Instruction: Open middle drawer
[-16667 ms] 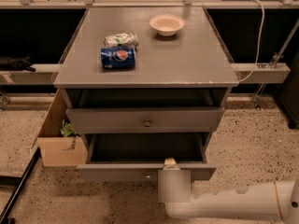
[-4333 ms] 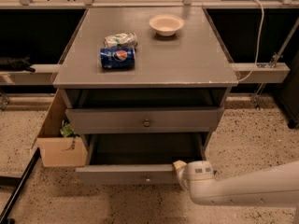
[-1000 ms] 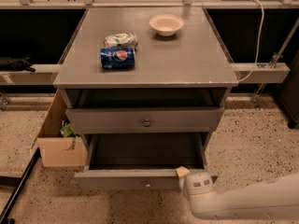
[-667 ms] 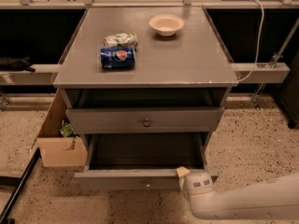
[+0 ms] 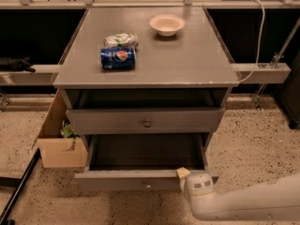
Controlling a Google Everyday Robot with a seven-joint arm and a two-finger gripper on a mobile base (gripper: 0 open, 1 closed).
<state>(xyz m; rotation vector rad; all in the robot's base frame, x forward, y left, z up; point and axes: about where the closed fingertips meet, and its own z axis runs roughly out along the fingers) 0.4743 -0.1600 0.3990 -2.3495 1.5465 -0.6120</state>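
Observation:
The middle drawer [image 5: 117,180] is a grey flat front with a small round knob [image 5: 148,185]. It stands pulled well out toward me, and its dark inside shows empty. My gripper [image 5: 183,173] is at the right end of that drawer's front edge, touching or just over the rim. The white arm [image 5: 220,204] reaches in from the lower right. The top drawer front [image 5: 108,121] with its knob [image 5: 147,123] sits above, with a dark gap under the tabletop. The lowest drawer is hidden below the pulled-out one.
On the cabinet top [image 5: 187,55] are a blue soda can [image 5: 117,58], a crumpled packet [image 5: 121,40] and a white bowl [image 5: 167,24]. A cardboard box [image 5: 58,146] stands on the floor at the left. A black bar [image 5: 18,191] crosses the floor at lower left.
Since the earliest frames the middle drawer has come further out toward me, with the gripper at its right front corner. Over the last second almost nothing has moved.

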